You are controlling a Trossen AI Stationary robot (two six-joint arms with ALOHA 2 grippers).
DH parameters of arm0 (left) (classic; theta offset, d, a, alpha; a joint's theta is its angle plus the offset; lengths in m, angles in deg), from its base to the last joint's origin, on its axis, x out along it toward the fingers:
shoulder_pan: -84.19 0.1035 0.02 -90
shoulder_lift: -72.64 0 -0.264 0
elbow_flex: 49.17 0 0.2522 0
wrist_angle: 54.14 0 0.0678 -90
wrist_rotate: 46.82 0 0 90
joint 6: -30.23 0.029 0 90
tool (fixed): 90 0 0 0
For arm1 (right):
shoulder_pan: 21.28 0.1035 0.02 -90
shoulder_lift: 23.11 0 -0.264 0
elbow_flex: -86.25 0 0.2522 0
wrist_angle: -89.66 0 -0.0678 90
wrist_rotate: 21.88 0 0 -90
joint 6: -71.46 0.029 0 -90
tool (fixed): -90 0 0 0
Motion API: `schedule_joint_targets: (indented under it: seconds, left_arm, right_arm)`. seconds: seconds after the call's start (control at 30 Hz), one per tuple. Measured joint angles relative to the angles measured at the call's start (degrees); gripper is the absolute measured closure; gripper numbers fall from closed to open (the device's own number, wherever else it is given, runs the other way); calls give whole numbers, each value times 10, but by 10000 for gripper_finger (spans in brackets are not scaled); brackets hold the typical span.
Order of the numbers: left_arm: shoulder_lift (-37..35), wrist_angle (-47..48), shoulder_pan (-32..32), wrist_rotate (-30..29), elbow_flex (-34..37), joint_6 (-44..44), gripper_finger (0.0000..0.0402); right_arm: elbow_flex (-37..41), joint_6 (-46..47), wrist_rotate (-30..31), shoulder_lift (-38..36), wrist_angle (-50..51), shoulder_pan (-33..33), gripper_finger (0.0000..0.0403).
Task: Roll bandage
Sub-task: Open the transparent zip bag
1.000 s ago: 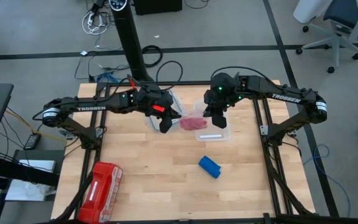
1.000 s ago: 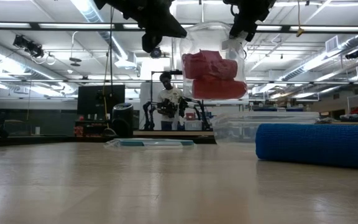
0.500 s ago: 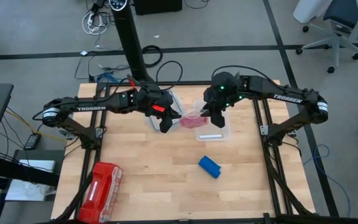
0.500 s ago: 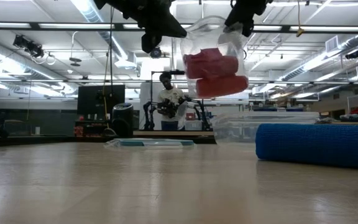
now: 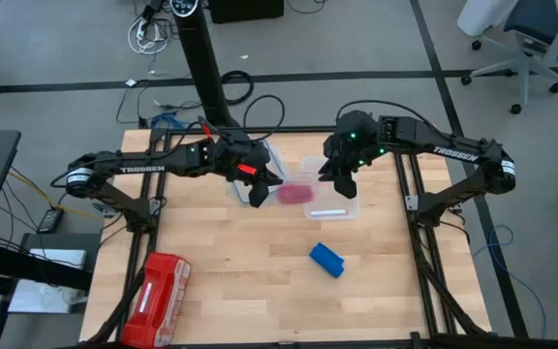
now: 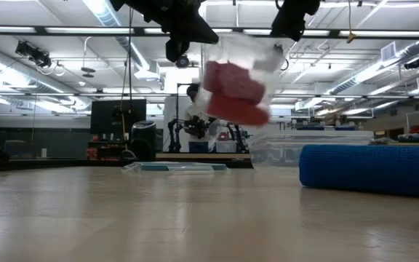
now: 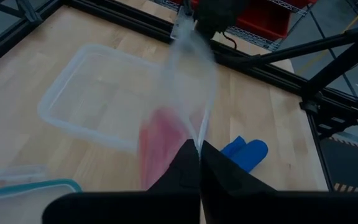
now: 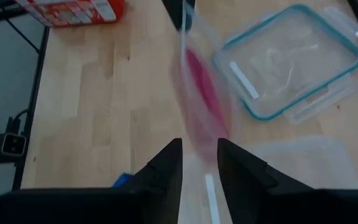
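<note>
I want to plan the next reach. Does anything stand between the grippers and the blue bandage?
No. The left gripper is shut on a clear bag of pink rolls, and the right gripper is open at that bag. The bandage lies apart on bare table.

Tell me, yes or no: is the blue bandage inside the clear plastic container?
No. In the high view the bandage lies on the bare table, apart from the clear container.

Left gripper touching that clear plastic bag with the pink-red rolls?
Touching. In the left wrist view the left gripper has its fingers pinched shut on the edge of the clear plastic bag, which hangs above the table.
</note>
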Motion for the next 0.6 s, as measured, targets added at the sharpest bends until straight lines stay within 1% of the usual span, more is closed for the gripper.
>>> schedule_joint_targets:
  seconds: [0.33,0.6]
  left_arm:
    - [0,1,-7,37,0,-13,401]
    - [0,47,-38,52,0,-13,401]
  right_arm:
    - [0,-8,28,0,85,0,300]
    - [0,-6,25,1,99,6,302]
